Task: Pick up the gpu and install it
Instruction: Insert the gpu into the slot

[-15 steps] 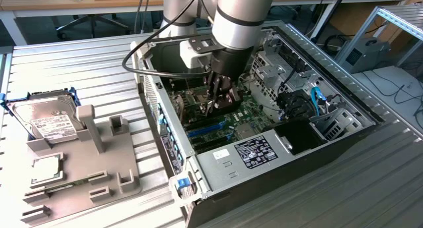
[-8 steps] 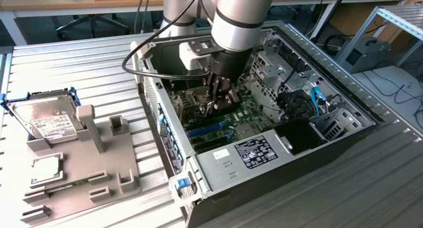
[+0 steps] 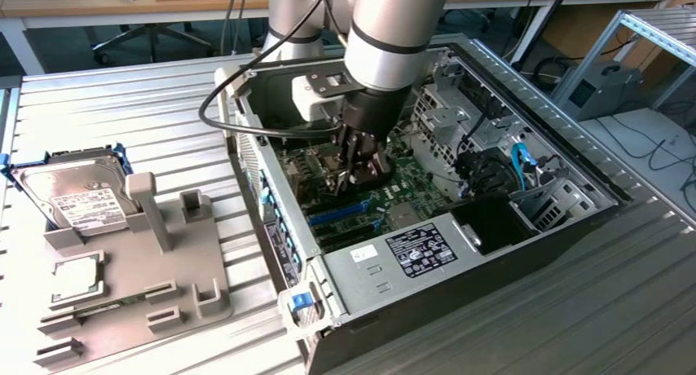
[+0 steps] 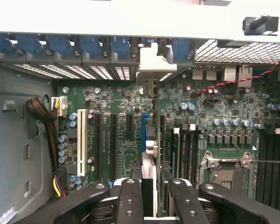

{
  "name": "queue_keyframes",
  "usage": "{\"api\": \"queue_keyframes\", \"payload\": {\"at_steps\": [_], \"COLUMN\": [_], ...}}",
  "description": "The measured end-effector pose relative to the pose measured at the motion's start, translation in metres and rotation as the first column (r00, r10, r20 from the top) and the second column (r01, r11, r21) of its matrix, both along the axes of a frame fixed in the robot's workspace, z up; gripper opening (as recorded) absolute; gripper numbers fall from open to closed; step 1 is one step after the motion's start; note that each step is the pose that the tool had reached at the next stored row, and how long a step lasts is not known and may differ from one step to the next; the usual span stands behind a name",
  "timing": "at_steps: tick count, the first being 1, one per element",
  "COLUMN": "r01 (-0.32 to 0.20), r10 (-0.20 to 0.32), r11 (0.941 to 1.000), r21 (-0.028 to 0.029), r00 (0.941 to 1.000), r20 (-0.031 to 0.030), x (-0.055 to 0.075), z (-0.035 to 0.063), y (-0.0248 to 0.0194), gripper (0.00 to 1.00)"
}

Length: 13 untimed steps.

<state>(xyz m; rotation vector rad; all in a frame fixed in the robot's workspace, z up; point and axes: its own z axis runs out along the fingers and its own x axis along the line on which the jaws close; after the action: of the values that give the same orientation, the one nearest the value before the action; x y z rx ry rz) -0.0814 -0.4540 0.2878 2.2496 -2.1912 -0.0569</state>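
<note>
The gpu (image 4: 150,156) shows edge-on in the wrist view as a thin dark card running away from the fingers. Its silver bracket (image 4: 151,59) is at the case's rear slot openings. My gripper (image 4: 155,203) is shut on the card, one black finger (image 4: 129,200) on each side. The card stands over the motherboard (image 4: 116,100), in line with the blue expansion slot (image 4: 143,133); whether it is seated I cannot tell. In the exterior view my gripper (image 3: 359,173) reaches down into the open computer case (image 3: 566,159), holding the dark card upright just above the green board.
A white slot (image 4: 81,142), black slots and the open CPU socket (image 4: 226,170) flank the card. The power supply (image 3: 419,249) and drive cages crowd the case. On the exterior view's left, a grey fixture (image 3: 163,253) holds a hard drive (image 3: 71,191) and a CPU chip (image 3: 77,281).
</note>
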Motion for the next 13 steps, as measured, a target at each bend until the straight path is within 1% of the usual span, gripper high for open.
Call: {"api": "queue_keyframes", "payload": {"at_steps": [4, 13], "r01": [0.000, 0.000], "r10": [0.000, 0.000], "r11": [1.0000, 1.0000], "r21": [0.0000, -0.0001], "r00": [1.0000, 1.0000], "r20": [0.0001, 0.0000], "x": [-0.0022, -0.0061], "z": [-0.0020, -0.0092], "y": [-0.0022, -0.0024], "gripper": [0.27, 0.27]}}
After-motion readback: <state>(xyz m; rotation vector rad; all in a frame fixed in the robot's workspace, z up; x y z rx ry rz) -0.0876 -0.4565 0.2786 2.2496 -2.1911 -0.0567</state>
